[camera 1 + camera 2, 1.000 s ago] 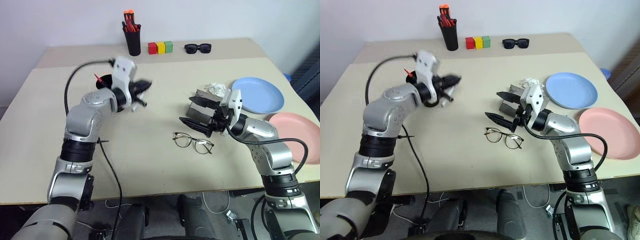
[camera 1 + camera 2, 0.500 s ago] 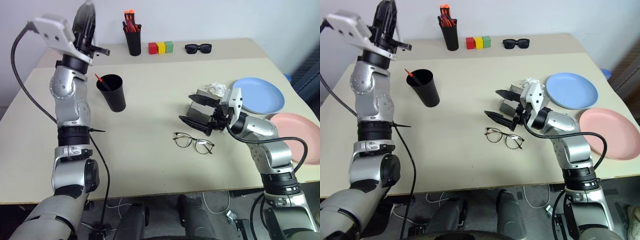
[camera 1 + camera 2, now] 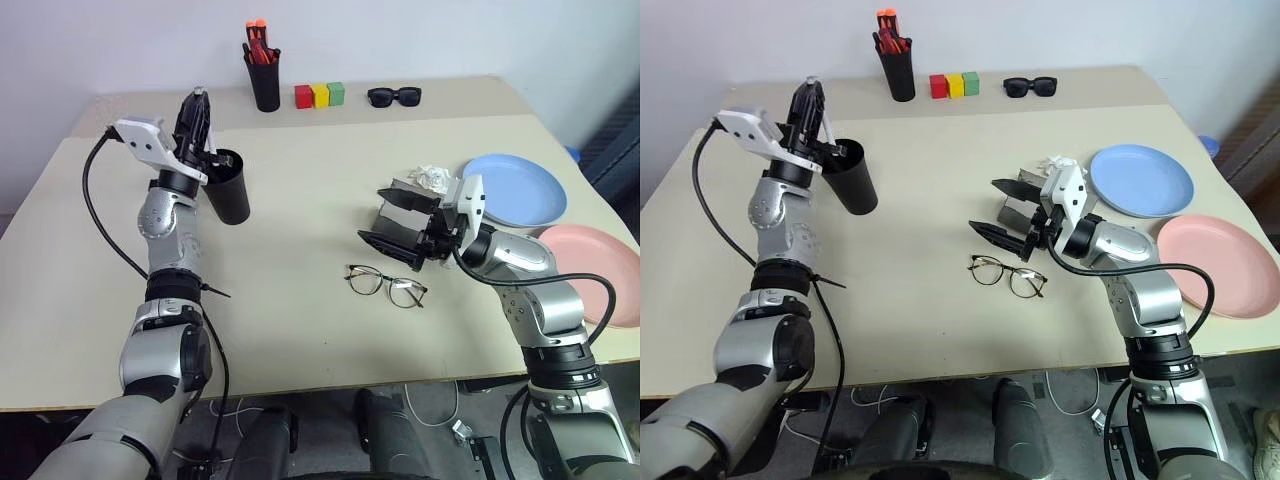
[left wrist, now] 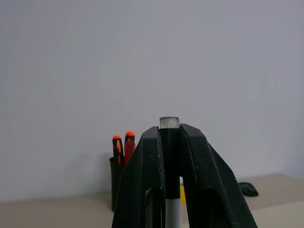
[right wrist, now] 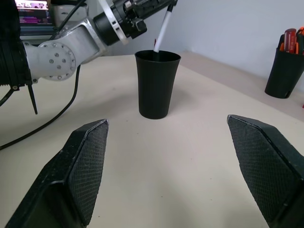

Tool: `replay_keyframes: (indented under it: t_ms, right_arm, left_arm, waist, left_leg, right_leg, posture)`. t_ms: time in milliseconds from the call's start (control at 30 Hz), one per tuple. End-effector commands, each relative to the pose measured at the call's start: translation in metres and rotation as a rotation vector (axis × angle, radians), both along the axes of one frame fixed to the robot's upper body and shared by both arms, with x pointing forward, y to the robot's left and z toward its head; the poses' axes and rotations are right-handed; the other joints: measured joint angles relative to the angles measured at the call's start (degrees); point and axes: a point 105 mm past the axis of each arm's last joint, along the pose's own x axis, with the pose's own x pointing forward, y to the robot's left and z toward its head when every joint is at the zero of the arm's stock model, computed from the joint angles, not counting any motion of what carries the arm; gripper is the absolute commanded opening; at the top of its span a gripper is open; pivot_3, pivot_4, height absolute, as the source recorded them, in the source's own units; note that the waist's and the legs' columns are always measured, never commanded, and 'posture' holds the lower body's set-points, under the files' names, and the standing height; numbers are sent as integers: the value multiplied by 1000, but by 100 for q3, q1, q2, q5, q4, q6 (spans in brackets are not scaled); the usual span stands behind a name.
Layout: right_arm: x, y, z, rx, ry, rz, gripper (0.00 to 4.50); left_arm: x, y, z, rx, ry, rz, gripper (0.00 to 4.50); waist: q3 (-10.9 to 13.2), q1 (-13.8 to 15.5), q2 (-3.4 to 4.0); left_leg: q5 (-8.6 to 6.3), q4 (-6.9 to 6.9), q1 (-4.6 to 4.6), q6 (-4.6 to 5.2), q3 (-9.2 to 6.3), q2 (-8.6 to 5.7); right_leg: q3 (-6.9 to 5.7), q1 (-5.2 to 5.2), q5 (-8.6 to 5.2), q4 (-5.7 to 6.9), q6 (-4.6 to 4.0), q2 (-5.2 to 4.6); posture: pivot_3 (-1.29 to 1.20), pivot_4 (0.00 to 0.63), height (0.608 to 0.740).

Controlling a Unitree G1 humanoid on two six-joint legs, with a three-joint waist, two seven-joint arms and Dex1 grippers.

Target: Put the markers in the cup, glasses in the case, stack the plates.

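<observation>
My left gripper [image 3: 197,98] points upward just left of the black cup [image 3: 228,186] and is shut on the white marker [image 5: 161,31]. The marker's black cap [image 4: 169,142] sits between the fingers, and its lower end slants down into the cup's mouth. A bit of the red marker [image 5: 155,44] shows inside the cup. My right gripper [image 3: 373,216] hangs open above the table, with the grey case [image 3: 405,222] just behind it and the wire-framed glasses [image 3: 386,284] lying in front of it. The blue plate [image 3: 515,188] and the pink plate [image 3: 595,272] lie side by side at the right.
A black pen holder [image 3: 265,80] with orange-capped pens, three coloured blocks [image 3: 320,95] and dark sunglasses [image 3: 394,96] line the far edge. Crumpled white paper [image 3: 432,177] lies between the case and the blue plate.
My left arm swung up high from beside the cup, then came down at the cup's left with the white marker's end in the cup. The right arm has stayed still.
</observation>
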Motion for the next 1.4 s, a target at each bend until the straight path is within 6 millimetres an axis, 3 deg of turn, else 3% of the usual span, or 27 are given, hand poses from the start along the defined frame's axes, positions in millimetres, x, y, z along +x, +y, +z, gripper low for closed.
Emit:
replay_keyframes:
  t_ms: [33, 133, 233, 433, 700, 867, 1067, 1233, 1333, 1400]
  right_arm:
    - [-3, 0, 14, 10, -52, 6, 4091]
    - [-4, 0, 13, 9, -49, 4, 4091]
    - [-4, 0, 12, 7, -48, 4, 4091]
    - [-3, 0, 12, 7, -50, 1, 4091]
    - [18, -17, 13, -6, -4, -116, 4091]
    - [34, -29, 2, -73, 83, -221, 4091]
    - [55, -47, -34, -252, 302, -328, 4091]
    - [59, -56, -50, -286, 450, -343, 4091]
    - [63, -59, -49, -274, 478, -353, 3156]
    - [62, -61, -50, -288, 487, -349, 2128]
  left_arm:
    - [-2, -1, 0, 11, -18, 2, 57]
    - [-1, -5, -7, 9, 3, -8, 57]
    - [-2, -6, -8, 9, 2, -10, 1245]
    - [-5, -9, -3, 10, -18, -33, 4311]
    - [-16, -16, 11, 54, -49, -121, 4418]
    - [-30, -35, 8, 151, 30, -352, 4418]
    - [-74, -44, -7, 309, 236, -685, 4418]
    - [-103, -38, -20, 364, 383, -791, 4418]
    - [-110, -33, -22, 367, 419, -792, 4500]
    - [-112, -30, -24, 364, 432, -780, 4500]
  waist:
    - [0, 0, 0]
    - [0, 0, 0]
    - [0, 1, 0]
    - [0, 0, 0]
    - [0, -1, 0]
    - [0, -17, 0]
    - [1, -61, 2]
    - [2, -50, 3]
    - [2, -27, 3]
    - [2, -28, 3]
  left_leg:
    - [0, 0, 0, 0, 0, 0]
    - [0, 0, 0, 0, 0, 0]
    - [0, 0, 0, 0, -1, 0]
    - [0, 0, 0, 0, 0, 0]
    - [0, 0, 1, 0, 0, 0]
    - [-1, -1, 0, 2, -1, 0]
    - [-3, -3, 0, 4, 0, 3]
    - [-3, -5, -1, 5, -1, 3]
    - [-3, -3, -2, 5, 0, 2]
    - [-3, -3, -1, 5, 0, 3]
  right_leg:
    - [0, 0, 0, 0, 0, 0]
    - [0, 0, 0, 1, 0, 0]
    - [0, 0, 0, 1, 0, 0]
    - [0, 0, 0, 0, 0, 0]
    - [0, 0, 0, 1, 0, 0]
    - [1, -2, 0, 3, -1, 1]
    - [2, -8, -1, 9, -3, 3]
    - [2, -9, -1, 8, -4, 3]
    - [2, -8, -1, 6, -4, 2]
    - [2, -8, -1, 6, -4, 2]
  posture:
    - [0, 150, 740]
    - [0, 150, 740]
    - [0, 150, 740]
    - [0, 150, 740]
    - [0, 150, 740]
    - [0, 150, 740]
    - [0, 150, 740]
    - [0, 150, 740]
    - [0, 150, 740]
    - [0, 150, 740]
